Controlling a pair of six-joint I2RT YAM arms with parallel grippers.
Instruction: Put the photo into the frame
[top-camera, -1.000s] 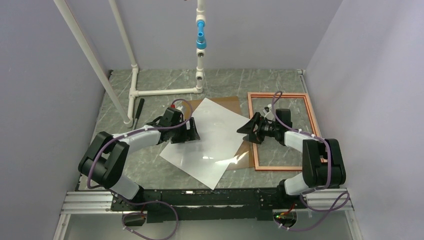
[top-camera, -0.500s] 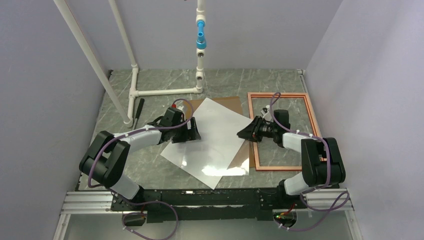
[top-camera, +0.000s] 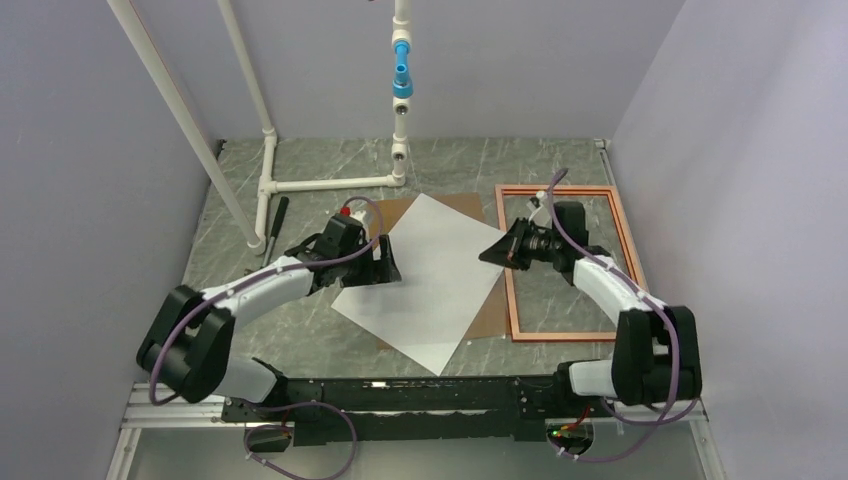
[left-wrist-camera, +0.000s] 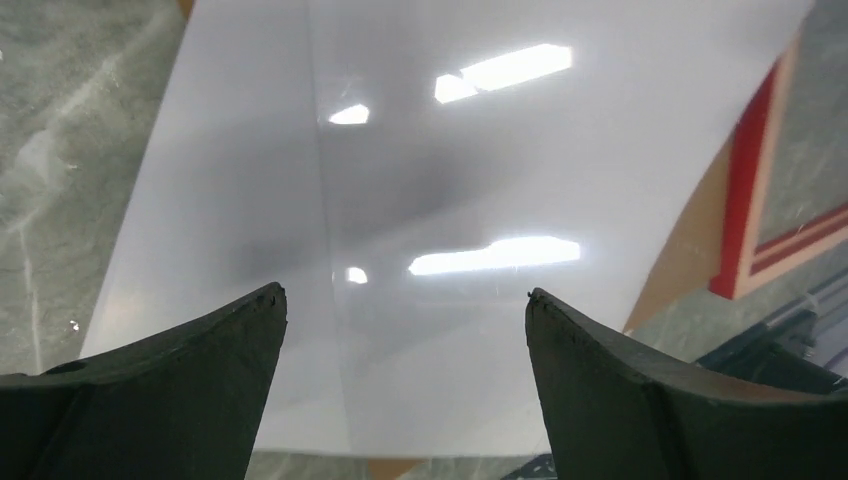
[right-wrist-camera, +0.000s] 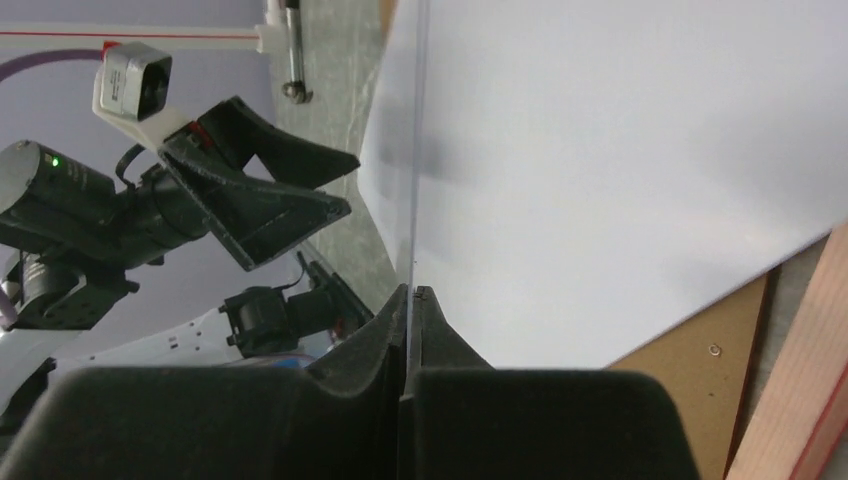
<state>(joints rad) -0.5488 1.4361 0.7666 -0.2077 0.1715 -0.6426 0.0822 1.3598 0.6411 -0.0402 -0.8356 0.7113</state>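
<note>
The photo (top-camera: 425, 280) lies white face up on the brown backing board (top-camera: 490, 310), turned at an angle. The frame (top-camera: 570, 337) lies flat to its right, its red edge (left-wrist-camera: 745, 200) showing in the left wrist view. A thin clear pane (right-wrist-camera: 415, 200) is held up off the photo (right-wrist-camera: 620, 150), seen edge-on. Glare marks the pane (left-wrist-camera: 500, 150). My right gripper (top-camera: 484, 254) (right-wrist-camera: 412, 290) is shut on the pane's edge at the photo's right corner. At the photo's left edge (left-wrist-camera: 230, 150), my left gripper (top-camera: 392, 262) (left-wrist-camera: 405, 293) hovers open, holding nothing.
A white pipe stand (top-camera: 330, 184) with a blue fitting (top-camera: 401, 75) rises at the back. A black tool (top-camera: 277, 225) lies at the back left beside the pipe. Grey walls close in left, right and behind. The backing board (right-wrist-camera: 690, 390) borders the frame rail (right-wrist-camera: 800, 380).
My right gripper has shut on the pane's edge and moved slightly back. The glare on the sheet has gone from the top view, and the white sheet has shifted a little right.
</note>
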